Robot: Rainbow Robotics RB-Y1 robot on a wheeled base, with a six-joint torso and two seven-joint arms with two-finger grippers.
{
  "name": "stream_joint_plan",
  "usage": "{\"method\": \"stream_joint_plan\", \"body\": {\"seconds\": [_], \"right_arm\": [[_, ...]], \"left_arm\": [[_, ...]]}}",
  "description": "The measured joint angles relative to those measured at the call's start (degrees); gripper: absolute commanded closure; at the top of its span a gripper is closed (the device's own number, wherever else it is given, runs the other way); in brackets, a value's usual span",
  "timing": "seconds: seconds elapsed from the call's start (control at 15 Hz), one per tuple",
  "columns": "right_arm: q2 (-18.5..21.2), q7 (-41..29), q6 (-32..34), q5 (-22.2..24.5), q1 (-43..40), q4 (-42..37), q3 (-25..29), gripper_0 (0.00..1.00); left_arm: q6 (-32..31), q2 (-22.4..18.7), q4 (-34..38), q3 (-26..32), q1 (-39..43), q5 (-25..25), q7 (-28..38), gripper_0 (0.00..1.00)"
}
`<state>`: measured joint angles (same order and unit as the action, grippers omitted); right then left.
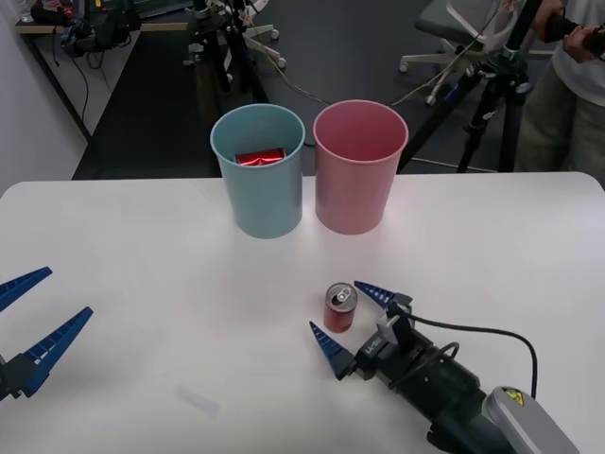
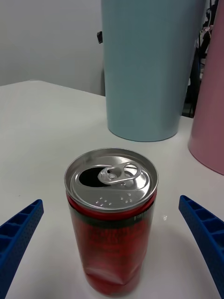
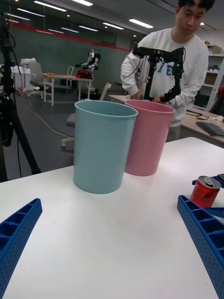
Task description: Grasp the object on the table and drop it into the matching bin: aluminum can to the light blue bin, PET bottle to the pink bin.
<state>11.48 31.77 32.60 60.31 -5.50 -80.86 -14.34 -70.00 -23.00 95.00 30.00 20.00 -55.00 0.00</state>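
Note:
The small red aluminum can (image 1: pixel 340 307) with a silver lid and pull tab stands upright on the white table (image 1: pixel 142 265), right of centre. My right gripper (image 1: pixel 357 317) is open with one blue finger on each side of the can (image 2: pixel 112 219), not touching it. My left gripper (image 1: pixel 33 317) rests open at the table's left edge, far from the can (image 3: pixel 204 191). The light blue bin (image 1: pixel 260 170) and the pink bin (image 1: pixel 357 165) stand side by side at the table's far edge.
A flat squashed red metal piece (image 1: pixel 260 157) lies inside the light blue bin. A tripod (image 1: pixel 496 95) and an office chair (image 1: pixel 463 33) stand on the floor beyond the table. A small pale scrap (image 1: pixel 198 401) lies near the table's front.

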Motion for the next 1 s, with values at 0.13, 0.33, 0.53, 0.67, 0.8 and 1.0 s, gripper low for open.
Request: {"method": "stream_joint_plan", "body": {"seconds": [0.13, 0.33, 0.53, 0.67, 0.8, 1.0], "right_arm": [[-0.14, -0.02, -1.16, 0.15, 0.37, 0.00, -0.50, 0.00], [-0.35, 0.02, -2.19, 0.15, 0.75, 0.00, -1.22, 0.00], [-0.69, 0.11, -2.29, 0.27, 0.76, 0.00, -1.59, 0.00], [-0.76, 0.13, -2.32, 0.33, 0.76, 0.00, -1.69, 0.00], [-0.76, -0.01, -2.55, 0.44, 0.76, 0.00, -1.74, 0.00], [-0.76, -0.14, -2.81, 0.51, 0.78, 0.00, -1.74, 1.00]], "left_arm": [[0.00, 0.00, 0.00, 0.00, 0.00, 0.00, 0.00, 0.00], [0.00, 0.00, 0.00, 0.00, 0.00, 0.00, 0.00, 0.00], [0.00, 0.00, 0.00, 0.00, 0.00, 0.00, 0.00, 0.00], [0.00, 0.00, 0.00, 0.00, 0.00, 0.00, 0.00, 0.00], [0.00, 0.00, 0.00, 0.00, 0.00, 0.00, 0.00, 0.00], [0.00, 0.00, 0.00, 0.00, 0.00, 0.00, 0.00, 0.00]]}}
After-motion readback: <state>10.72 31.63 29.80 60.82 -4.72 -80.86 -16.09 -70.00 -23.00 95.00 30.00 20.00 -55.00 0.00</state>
